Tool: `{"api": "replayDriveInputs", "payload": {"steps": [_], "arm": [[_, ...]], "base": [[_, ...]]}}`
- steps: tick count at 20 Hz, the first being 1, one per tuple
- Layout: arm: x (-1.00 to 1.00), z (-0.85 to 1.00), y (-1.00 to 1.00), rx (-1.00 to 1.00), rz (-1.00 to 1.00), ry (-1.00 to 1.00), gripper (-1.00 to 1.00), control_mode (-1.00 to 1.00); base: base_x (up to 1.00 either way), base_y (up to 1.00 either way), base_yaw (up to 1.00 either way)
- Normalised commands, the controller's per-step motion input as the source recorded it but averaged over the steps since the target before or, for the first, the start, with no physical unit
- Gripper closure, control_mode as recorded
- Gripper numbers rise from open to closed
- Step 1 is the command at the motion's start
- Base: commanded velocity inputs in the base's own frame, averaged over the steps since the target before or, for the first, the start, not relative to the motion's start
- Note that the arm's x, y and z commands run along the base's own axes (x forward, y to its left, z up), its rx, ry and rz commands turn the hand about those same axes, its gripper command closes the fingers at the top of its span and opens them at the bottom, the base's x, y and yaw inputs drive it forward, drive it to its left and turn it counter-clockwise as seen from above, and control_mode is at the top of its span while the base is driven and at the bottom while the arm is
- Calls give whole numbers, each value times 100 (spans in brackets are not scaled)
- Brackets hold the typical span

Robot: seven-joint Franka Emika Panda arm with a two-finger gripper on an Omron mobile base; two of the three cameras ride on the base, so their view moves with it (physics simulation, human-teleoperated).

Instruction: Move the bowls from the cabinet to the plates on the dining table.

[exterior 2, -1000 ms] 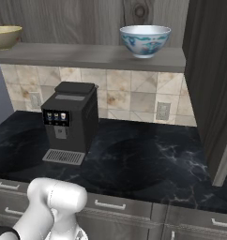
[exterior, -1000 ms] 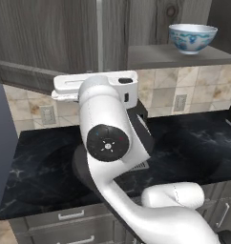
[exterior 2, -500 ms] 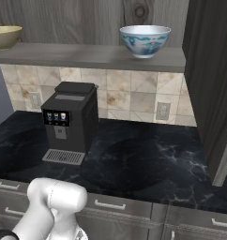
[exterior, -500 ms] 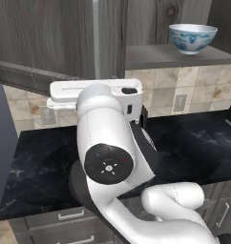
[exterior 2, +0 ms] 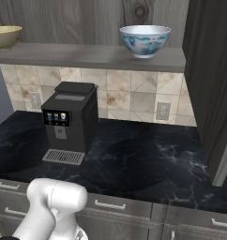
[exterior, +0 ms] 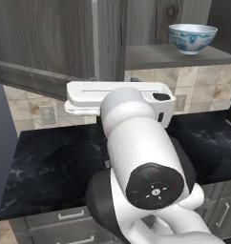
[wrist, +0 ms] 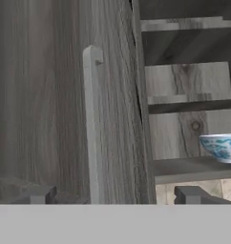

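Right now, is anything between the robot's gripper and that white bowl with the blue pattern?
Nothing visible is: the open gripper faces the grey wood-grain cabinet door, and the white blue-patterned bowl sits unblocked on the open shelf beside it.

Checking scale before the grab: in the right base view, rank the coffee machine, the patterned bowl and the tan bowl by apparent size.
1. coffee machine, clearly largest.
2. white-and-blue bowl.
3. tan bowl, but the frame edge crops it, so its rank is unsure.
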Motion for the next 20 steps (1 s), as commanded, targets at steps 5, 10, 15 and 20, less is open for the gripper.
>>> {"api": "replayDriveInputs", "payload": {"steps": [5, 10, 15, 20], "arm": [[-37, 10, -37, 3, 9, -1, -100, -100], [-32, 8, -37, 2, 9, -1, -100, -100], [-25, 4, -37, 4, 9, -1, -100, -100], [-6, 1, -33, 4, 10, -2, -100, -100]], "base": [[0, 0, 0], [0, 0, 0], [0, 0, 0], [0, 0, 0]]}}
